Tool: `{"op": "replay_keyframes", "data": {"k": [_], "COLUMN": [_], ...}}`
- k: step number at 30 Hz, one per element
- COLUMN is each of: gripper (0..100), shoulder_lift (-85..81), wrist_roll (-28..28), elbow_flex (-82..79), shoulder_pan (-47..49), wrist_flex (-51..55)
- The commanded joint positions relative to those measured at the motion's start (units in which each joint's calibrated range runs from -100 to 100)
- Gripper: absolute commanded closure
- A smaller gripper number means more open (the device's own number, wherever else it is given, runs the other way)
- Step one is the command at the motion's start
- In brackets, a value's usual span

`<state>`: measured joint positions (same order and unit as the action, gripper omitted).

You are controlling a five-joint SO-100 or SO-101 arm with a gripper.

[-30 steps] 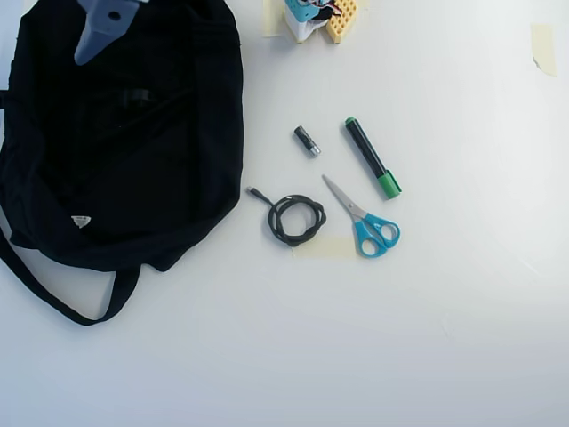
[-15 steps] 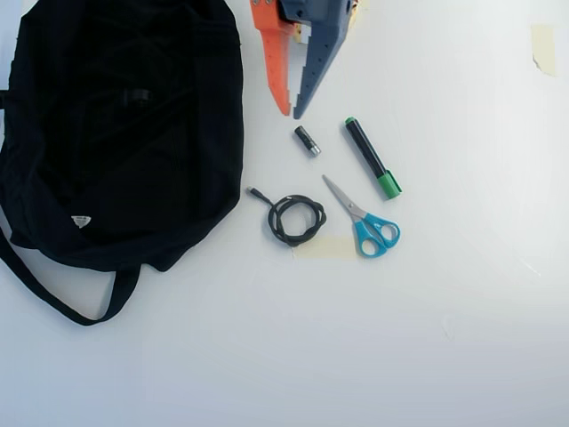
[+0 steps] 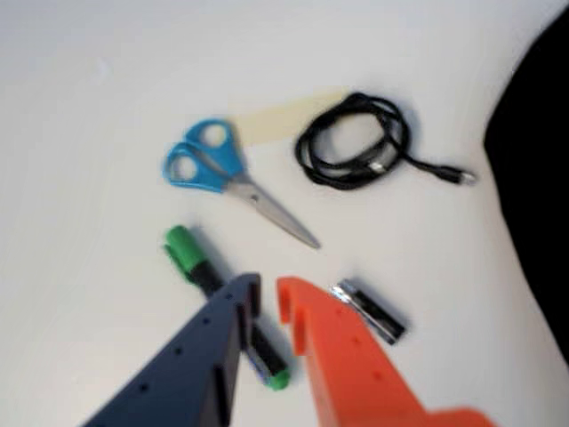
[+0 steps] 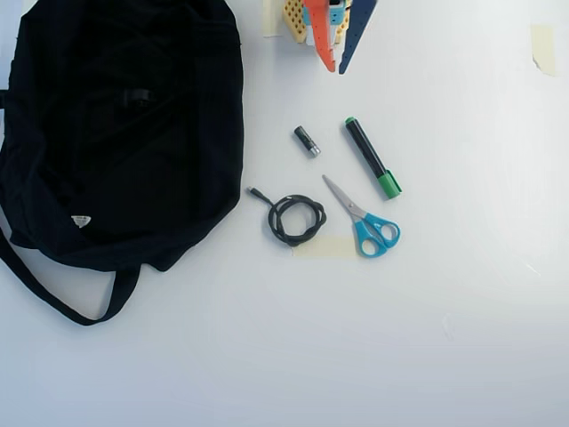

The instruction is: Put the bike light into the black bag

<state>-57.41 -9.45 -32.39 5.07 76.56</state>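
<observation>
Orange-and-blue gripper (image 4: pixel 335 71) swung from large floppy black fabric bag (image 4: pixel 178 205) to top centre, jaws slightly apart, empty; bike light unseen, prob. already bagged

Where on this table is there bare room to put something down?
Overhead view: wide bare table below the scissors and cable, and right of the marker. Crowded between black bag and marker, where the battery also lies.

My gripper (image 4: pixel 337 69) hangs at top edge, empty, fingers slightly parted; black bag (image 4: pixel 116 133) left; battery (image 4: pixel 307 140), green marker (image 4: pixel 372 158), scissors (image 4: pixel 364 218), coiled cable (image 4: pixel 293 219) on white table (image 4: pixel 356 347).
</observation>
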Motion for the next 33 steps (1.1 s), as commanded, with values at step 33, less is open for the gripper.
{"op": "replay_keyframes", "data": {"k": [33], "gripper": [98], "shoulder_lift": [-42.3], "wrist_roll": [6.0], "elbow_flex": [-67.0], "shoulder_pan": [3.1], "wrist_flex": [-3.9]}}
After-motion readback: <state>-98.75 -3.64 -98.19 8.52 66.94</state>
